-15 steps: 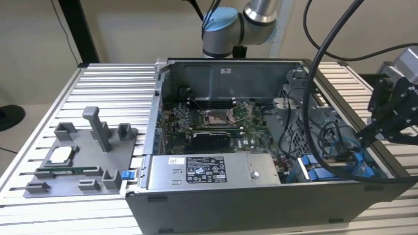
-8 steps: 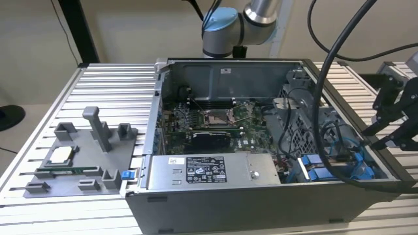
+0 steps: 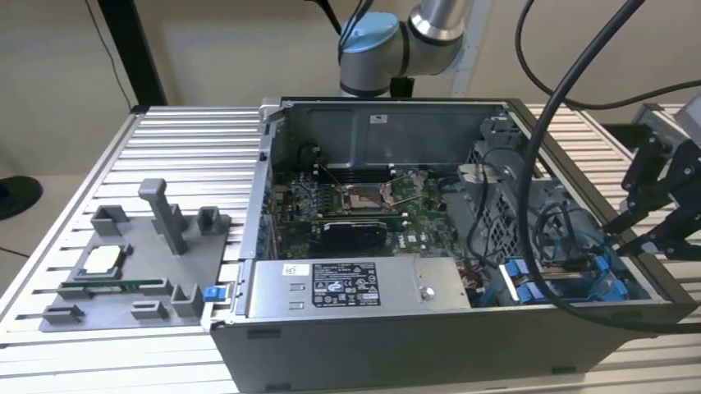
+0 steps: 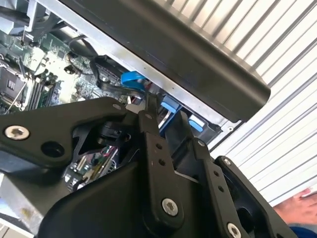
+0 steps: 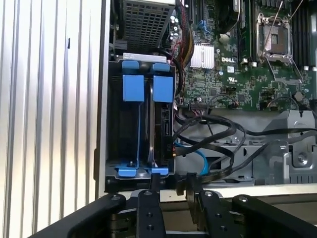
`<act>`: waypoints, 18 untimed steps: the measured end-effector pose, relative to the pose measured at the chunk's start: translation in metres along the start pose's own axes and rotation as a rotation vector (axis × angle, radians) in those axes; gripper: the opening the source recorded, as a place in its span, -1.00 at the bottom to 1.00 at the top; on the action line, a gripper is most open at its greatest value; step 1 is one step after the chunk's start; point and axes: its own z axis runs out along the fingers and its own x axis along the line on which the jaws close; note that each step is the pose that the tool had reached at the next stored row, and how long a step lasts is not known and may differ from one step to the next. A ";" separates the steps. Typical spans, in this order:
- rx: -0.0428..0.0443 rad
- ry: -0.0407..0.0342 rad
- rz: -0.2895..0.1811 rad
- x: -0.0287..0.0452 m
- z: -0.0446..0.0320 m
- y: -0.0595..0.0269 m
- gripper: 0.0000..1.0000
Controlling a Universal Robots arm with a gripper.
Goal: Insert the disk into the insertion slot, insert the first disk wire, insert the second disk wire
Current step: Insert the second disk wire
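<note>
Beyond the jaws, the first wrist view shows the disk (image 5: 163, 119) slotted.

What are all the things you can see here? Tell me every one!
table: one, silver, slatted, under everything
computer case: one, dark grey, open, on the table
motherboard: one, green, inside the case
power-supply box: one, grey with a label, along the case's near wall in the exterior view
blue disk carriers: two, side by side in the case's corner bay
cables: several, black, beside the bay
thin cable: one, blue, among the black ones
parts tray: one, grey, on the table at the exterior view's left
robot arm: one, silver, behind the case
gripper: one, black, open, at the case's edge by the carriers
</note>
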 end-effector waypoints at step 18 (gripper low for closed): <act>0.0021 -0.0431 0.011 0.0008 0.0040 -0.0002 -1.00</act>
